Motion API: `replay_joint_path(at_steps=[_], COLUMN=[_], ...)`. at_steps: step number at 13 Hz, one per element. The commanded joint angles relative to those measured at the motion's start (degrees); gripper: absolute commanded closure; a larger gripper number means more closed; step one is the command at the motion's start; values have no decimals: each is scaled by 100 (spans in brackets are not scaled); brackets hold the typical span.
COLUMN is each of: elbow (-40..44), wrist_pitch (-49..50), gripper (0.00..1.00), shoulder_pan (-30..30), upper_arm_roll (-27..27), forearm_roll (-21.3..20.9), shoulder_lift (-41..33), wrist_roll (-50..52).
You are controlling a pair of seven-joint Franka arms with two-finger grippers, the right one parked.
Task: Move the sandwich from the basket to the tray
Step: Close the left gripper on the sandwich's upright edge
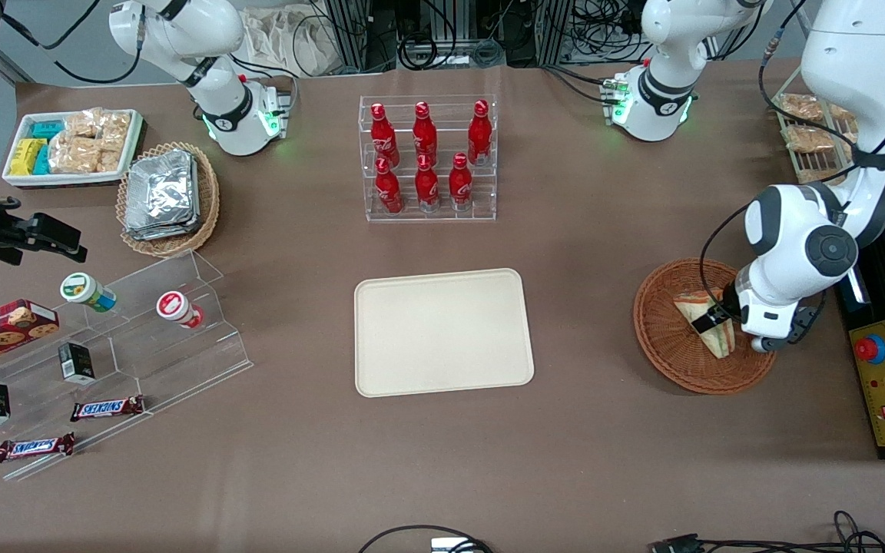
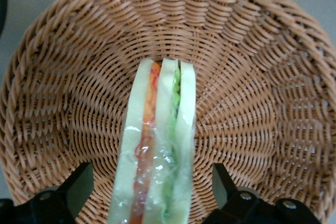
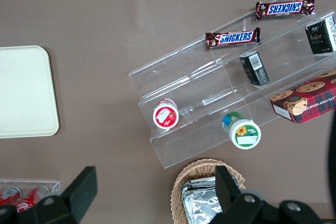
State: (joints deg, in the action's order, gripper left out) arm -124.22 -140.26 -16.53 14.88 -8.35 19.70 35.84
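Note:
The sandwich (image 1: pixel 721 343) is a wrapped wedge of pale bread with green and red-orange filling, lying in the round reddish-brown wicker basket (image 1: pixel 657 332) toward the working arm's end of the table. In the left wrist view the sandwich (image 2: pixel 157 145) stands on edge in the basket (image 2: pixel 252 77). My left gripper (image 1: pixel 717 326) is down in the basket, open, with one black finger on each side of the sandwich (image 2: pixel 152 192) and a gap on both sides. The cream-beige tray (image 1: pixel 442 332) lies flat at the table's middle and also shows in the right wrist view (image 3: pixel 23 93).
A clear rack of red bottles (image 1: pixel 429 157) stands farther from the front camera than the tray. A control box with a red button (image 1: pixel 882 384) lies beside the basket. A stepped acrylic shelf with snacks (image 1: pixel 112 346), a tan basket of foil packets (image 1: pixel 170 196) and a white snack tray (image 1: pixel 74 146) lie toward the parked arm's end.

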Motion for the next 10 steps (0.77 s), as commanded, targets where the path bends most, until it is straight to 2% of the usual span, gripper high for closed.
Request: replay_joint_path(at_steps=[1,2,3,4,5,6,7,10], elbow=[117,108,108,117,117,108,108,248], wrist_pitch=[-1,-1,-1,-1,-1,-1,-1,148], gripper=[0,1,8,24,42,79,100,100], shoulder_pan=[1,1,1,1,1,-8,-8,-8], upper_arm_roll=[-2,-2,-2,-2,-2,-2,-2,-2], forearm_roll=[27,18,18,18,18,18,27,18], shoulder_lift=[165,174,174,165,157,148,113,-141], wrist_roll=[54,46,46,46,54,54,89,-33])
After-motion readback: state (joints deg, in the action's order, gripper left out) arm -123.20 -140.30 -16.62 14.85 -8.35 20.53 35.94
